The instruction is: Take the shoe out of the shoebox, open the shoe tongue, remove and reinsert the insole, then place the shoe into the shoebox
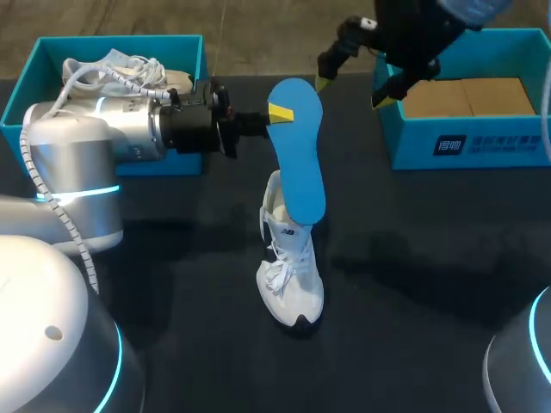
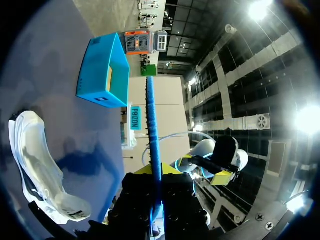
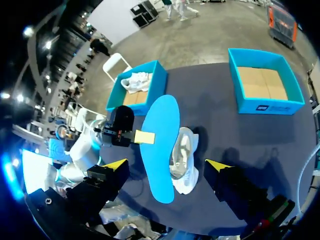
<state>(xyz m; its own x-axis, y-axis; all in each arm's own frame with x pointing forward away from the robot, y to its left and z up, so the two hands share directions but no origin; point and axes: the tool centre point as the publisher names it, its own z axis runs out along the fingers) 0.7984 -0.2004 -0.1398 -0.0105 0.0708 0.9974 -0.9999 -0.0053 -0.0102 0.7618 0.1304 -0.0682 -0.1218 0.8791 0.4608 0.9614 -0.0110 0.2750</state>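
L claw (image 1: 280, 113): grips blue insole (image 1: 300, 163), over white sneaker (image 1: 291, 275)
R claw (image 1: 351, 92): wide, upper right
Nearby: shoebox (image 1: 482, 142) right; 2nd box (image 1: 112, 40) upper left

Dark label (image 1: 486, 144) with white print there on the front wall of the right-hand blue box (image 1: 413, 146), too small to make out; tiny dark mark (image 1: 287, 232) on the shoe (image 1: 293, 288) tongue, unreadable as well

Blue insole (image 1: 297, 151), white shoe (image 1: 291, 275), turquoise shoebox (image 1: 508, 142)

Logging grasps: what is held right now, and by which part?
Left gripper pinches the flat blue insole by its side edge near one end; right gripper holds nothing.
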